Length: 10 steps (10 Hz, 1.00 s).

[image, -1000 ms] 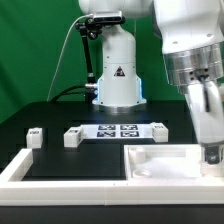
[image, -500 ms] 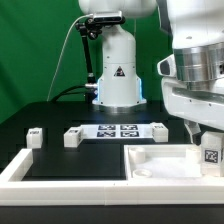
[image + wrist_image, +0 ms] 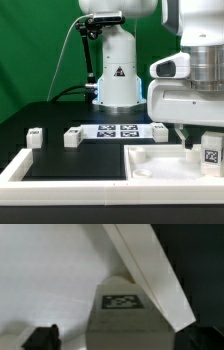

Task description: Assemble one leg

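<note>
My gripper (image 3: 206, 138) is open over a leg (image 3: 211, 152), a small white post with a black-and-white tag, which stands in the right end of the large white tray-like part (image 3: 150, 152). In the wrist view the leg (image 3: 122, 286) sits between my dark fingertips (image 3: 40, 338), with the gripper (image 3: 122, 340) open around it and the tray's rim (image 3: 140, 258) behind it. Two look-alike legs lie on the black table at the exterior view's left (image 3: 35, 136) and centre-left (image 3: 73, 137). A further white piece (image 3: 158, 130) lies beside the marker board.
The marker board (image 3: 118, 130) lies flat in the middle of the table, in front of the robot base (image 3: 117, 80). A white raised border (image 3: 20, 170) runs along the front and left of the table. A green backdrop stands behind.
The gripper has shifted a little above the tray's right end, open over the leg. The leg's tag now shows above the tray rim.
</note>
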Motion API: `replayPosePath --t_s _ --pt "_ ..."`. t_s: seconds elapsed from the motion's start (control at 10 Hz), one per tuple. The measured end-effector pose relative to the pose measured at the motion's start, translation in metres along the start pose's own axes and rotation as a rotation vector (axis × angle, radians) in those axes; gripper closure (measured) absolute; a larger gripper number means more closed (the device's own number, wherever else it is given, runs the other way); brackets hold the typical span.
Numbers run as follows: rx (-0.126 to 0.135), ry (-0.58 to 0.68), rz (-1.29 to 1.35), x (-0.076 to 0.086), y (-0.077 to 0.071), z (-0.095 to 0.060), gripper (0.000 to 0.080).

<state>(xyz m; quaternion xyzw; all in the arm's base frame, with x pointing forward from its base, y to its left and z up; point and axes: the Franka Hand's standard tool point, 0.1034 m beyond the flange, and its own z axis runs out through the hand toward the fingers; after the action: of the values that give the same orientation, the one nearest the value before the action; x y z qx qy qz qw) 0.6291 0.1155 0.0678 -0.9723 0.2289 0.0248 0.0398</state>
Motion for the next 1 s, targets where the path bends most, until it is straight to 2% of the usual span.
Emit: replayPosePath --t_s 0.2,0.3,0.4,0.5,0.6,0.9,1.0 --pt "0.001 0.0 -0.04 0.0 0.0 0.0 0.0151" --pt "0.001 0.0 -0.04 0.0 0.0001 0.0 0.0278" --pt "0.001 -0.001 -0.035 0.0 0.0 0.0 0.0278" --pt "0.001 -0.001 -0.013 0.0 0.0 0.0 0.0425" --pt "0.001 -0.001 0.004 0.0 0.0 0.0 0.0509" --pt "0.006 -0.003 0.226 0.0006 0.0009 0.0004 0.0509" --pt "0.036 -0.018 0.369 0.002 0.0029 0.0002 0.0509"
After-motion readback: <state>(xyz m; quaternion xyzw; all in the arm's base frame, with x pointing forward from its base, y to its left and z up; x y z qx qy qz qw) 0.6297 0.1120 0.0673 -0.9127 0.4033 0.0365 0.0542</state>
